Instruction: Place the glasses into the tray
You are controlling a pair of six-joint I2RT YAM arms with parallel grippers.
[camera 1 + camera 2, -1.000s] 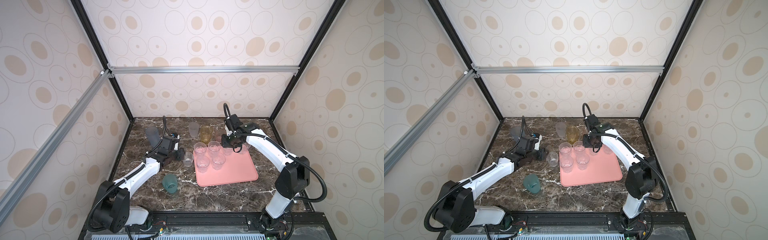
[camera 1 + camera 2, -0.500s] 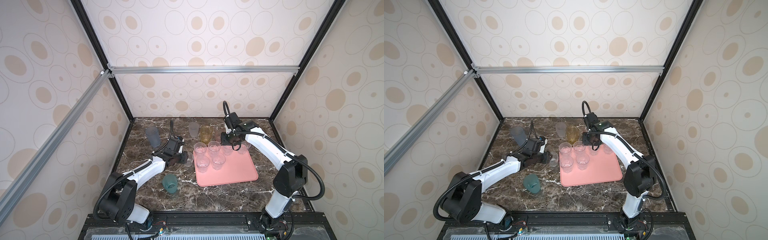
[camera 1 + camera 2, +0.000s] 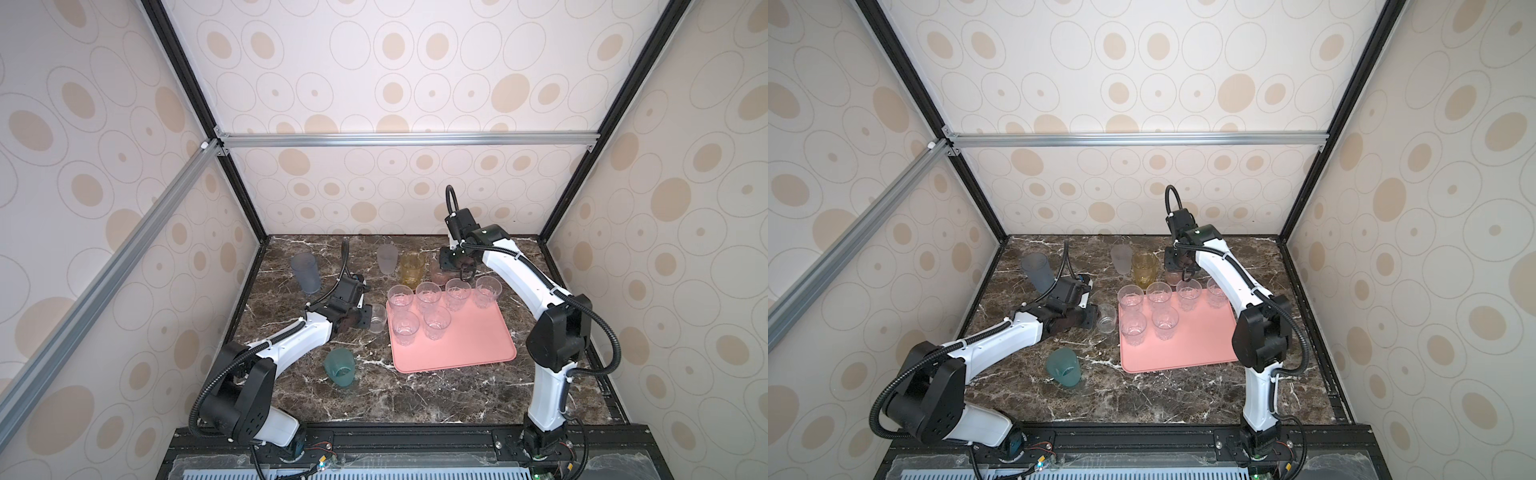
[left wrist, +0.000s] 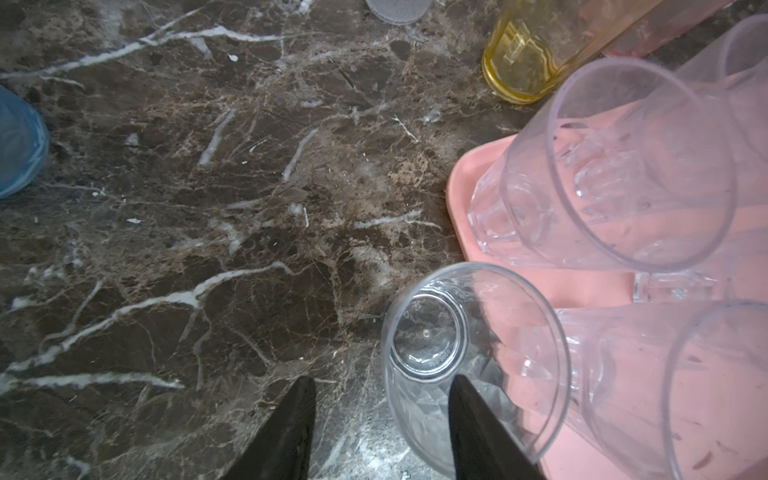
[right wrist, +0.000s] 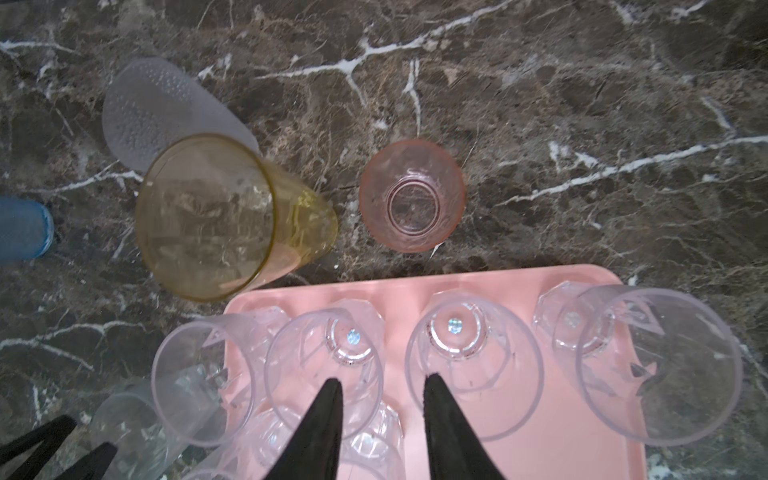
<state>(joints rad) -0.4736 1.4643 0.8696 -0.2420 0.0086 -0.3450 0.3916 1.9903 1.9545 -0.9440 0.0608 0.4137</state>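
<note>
6 clear glasses [image 3: 436, 322] stand upright on the tray [image 3: 469, 345], 4 along its far edge and 2 in front of them on its left half. The loose glass [image 3: 376, 318], also clear, stands on the table [image 3: 415, 395] just beside the tray's left edge. In the left wrist view its base shows small moulded marks, too small to read.

Behind the tray, on the table, the amber glass [image 3: 412, 268] has the frosted glass [image 3: 386, 258] just to its left and the pink glass [image 3: 435, 274] to its right. The blue glass [image 3: 305, 272] stands well apart at the far left. The teal glass [image 3: 340, 368] sits near the front left, apart from the tray.

The left gripper [image 4: 382, 378] is low at the loose glass with its jaws parted. 1 finger crosses the glass's mouth and the other stays outside its wall with a gap, so nothing is clamped. The right gripper [image 5: 382, 380] hovers over the tray's far row, near the pink glass, with its jaws parted and gripping nothing.
</note>
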